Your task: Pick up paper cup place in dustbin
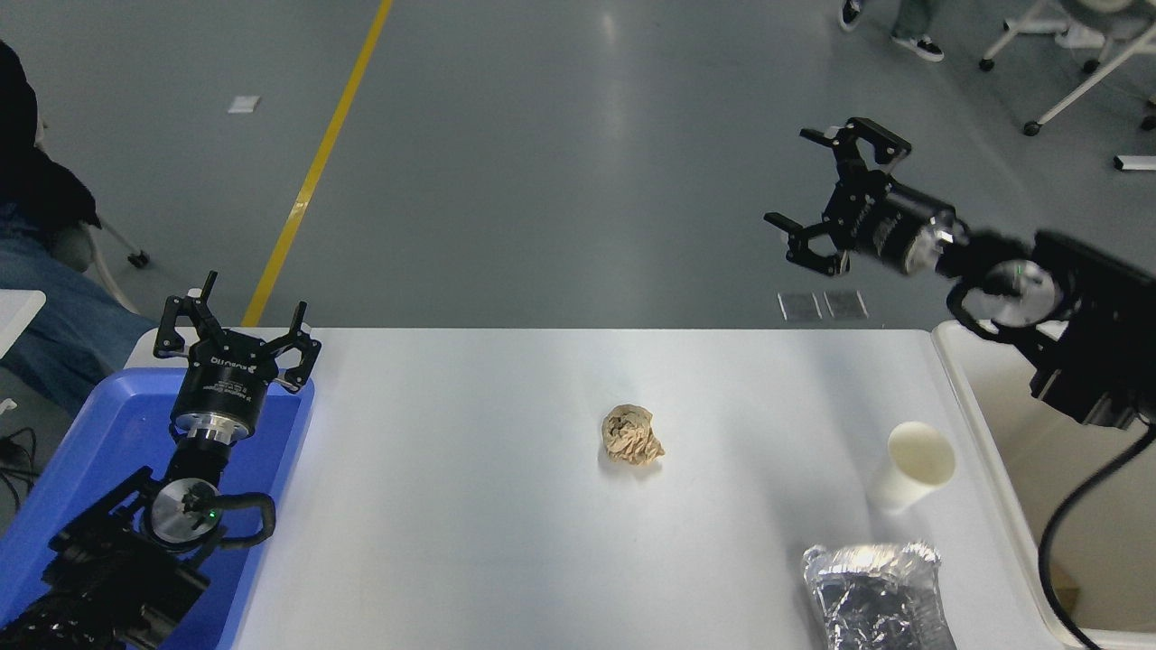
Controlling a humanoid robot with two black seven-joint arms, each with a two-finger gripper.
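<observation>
Blue plastic tray (271, 433) lies at the table's left end, and over it the left arm sits parked, its left gripper (237, 329) pointing away from the camera with the fingers spread apart and holding nothing. Behind that corner a person's leg in blue jeans (54, 316) shows at the picture's left edge. On the bare white table (452, 506), near its middle, lies a crumpled brown paper ball (632, 435). Further right the paper cup (912, 467) stands upright on the tabletop with its round rim open to the camera, close to the table's right edge and touched by nothing. Just in front of it, at the near edge, sits a crinkled silver foil container (871, 591). Beside the table's right end stands the dustbin (971, 406), its cream wall next to the cup. High above the table's far right corner hangs the right gripper (817, 176), fingers wide apart and empty, well away from the cup.
</observation>
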